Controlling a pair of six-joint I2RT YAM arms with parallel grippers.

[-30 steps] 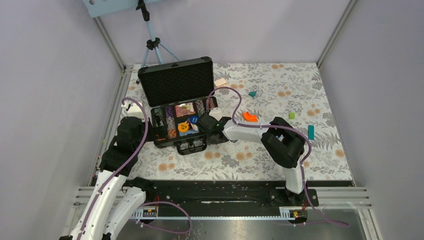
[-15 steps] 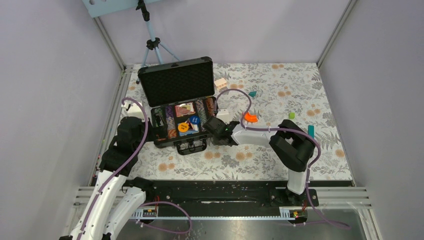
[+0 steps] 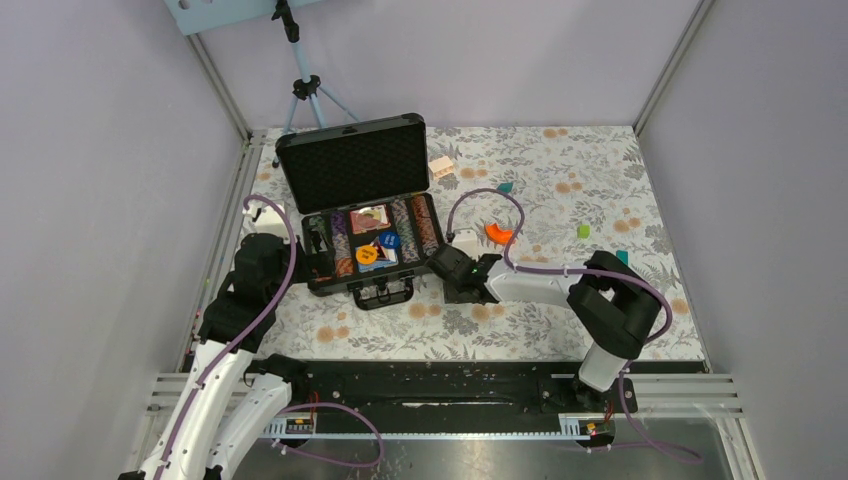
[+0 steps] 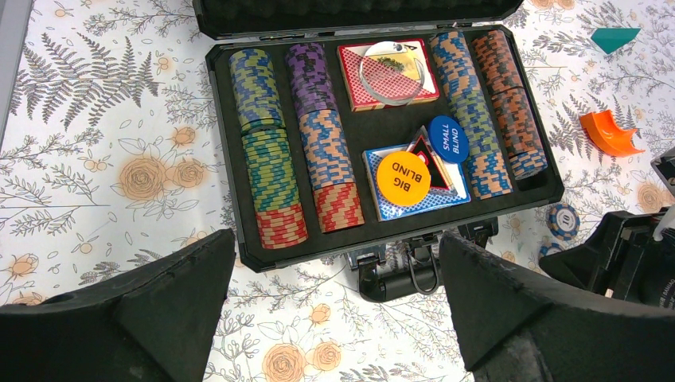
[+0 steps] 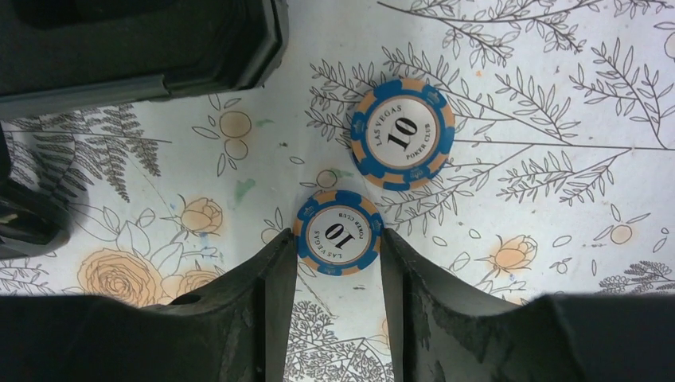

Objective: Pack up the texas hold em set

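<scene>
Right gripper [image 5: 338, 247], now swung off the case [image 4: 382, 123] to the table [image 5: 557, 199] by its near right corner, pinches a loose chip [image 5: 338, 233]; a second chip [image 5: 402, 133] lies just beside. Left gripper [image 4: 334, 302] gapes open. Strays remain to pack.

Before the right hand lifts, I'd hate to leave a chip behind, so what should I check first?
1. Case lid open: ok.
2. Near chip centred between the fingers of the right hand: ok.
3. Fingers firmly pinching that chip: cannot tell.
4. Second chip lying apart from those fingers: ok.
5. Left hand open, holding nothing: ok.
6. All chips inside the case: not ok, two lie outside.
</scene>
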